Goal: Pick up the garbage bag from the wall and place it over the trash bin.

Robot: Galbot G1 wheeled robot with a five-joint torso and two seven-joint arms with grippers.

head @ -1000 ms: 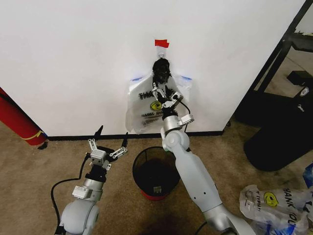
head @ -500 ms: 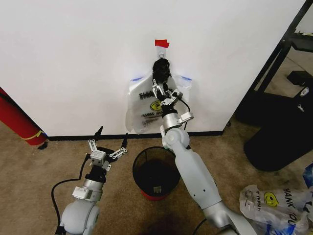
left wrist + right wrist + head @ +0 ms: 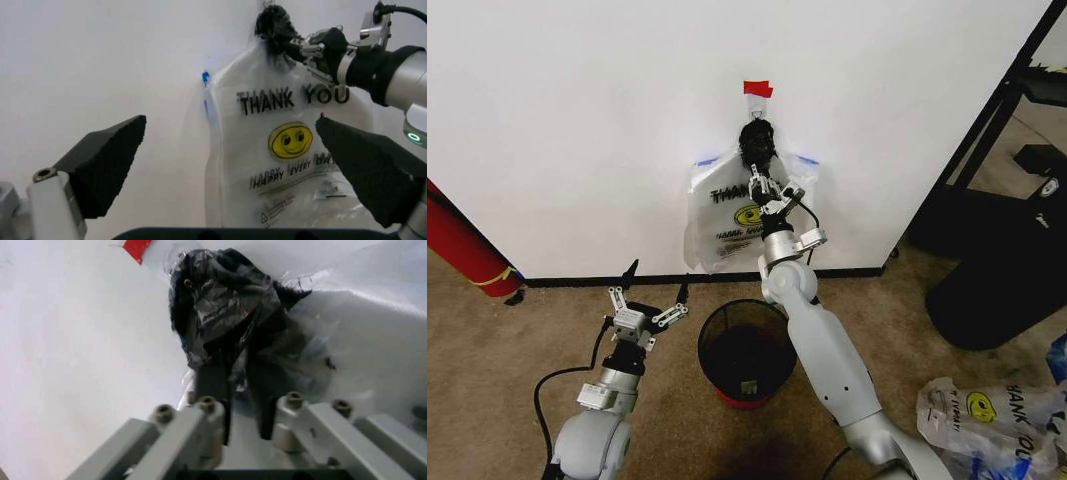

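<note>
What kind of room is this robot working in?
Probably an office or lab corner: a plain white wall with a black baseboard, brown carpet, a small mesh trash bin and a black rack.

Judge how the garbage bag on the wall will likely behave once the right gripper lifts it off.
The garbage bag is thin, translucent film hanging in folds, so it will probably sag and flop rather than hold shape. It looks nearly empty, so likely very light. The right gripper sits at its bunched dark top, where the glossy plastic might slip or stretch.
</note>
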